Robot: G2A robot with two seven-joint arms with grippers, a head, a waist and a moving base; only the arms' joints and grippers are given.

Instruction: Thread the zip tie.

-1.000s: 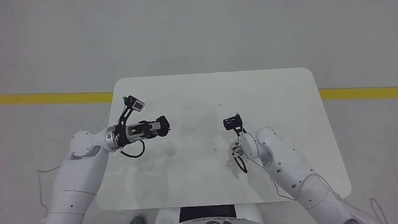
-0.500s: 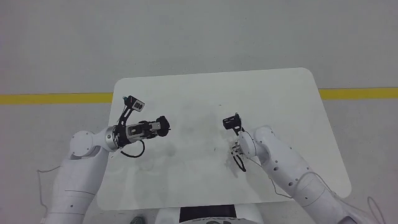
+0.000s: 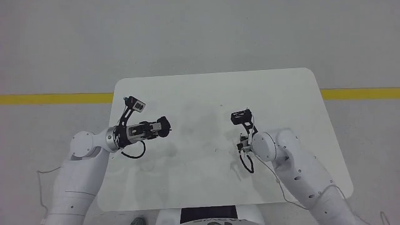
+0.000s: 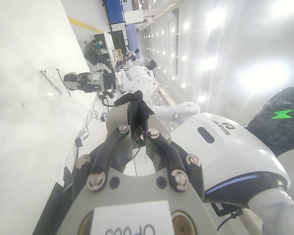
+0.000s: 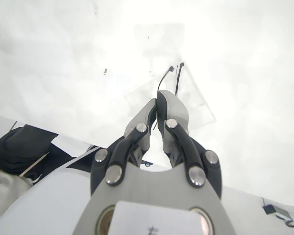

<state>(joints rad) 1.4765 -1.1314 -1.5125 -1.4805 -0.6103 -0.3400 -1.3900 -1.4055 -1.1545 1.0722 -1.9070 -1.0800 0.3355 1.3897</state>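
Observation:
My right gripper is shut on a thin black zip tie just above the white table. The tie's head end sticks out past the fingertips. A second black zip tie lies right beside it on a clear plastic sheet. In the left wrist view both ties lie in front of the right gripper. My left gripper hovers shut over the table's left part, well apart from the ties, with black pad material showing between its fingers.
A few small dark specks dot the table near the sheet. A cable and a small box lie by the near table edge. Bare tabletop stretches between the two arms.
My right wrist has shifted a little to the right and farther from the left arm. The left arm has stayed where it was.

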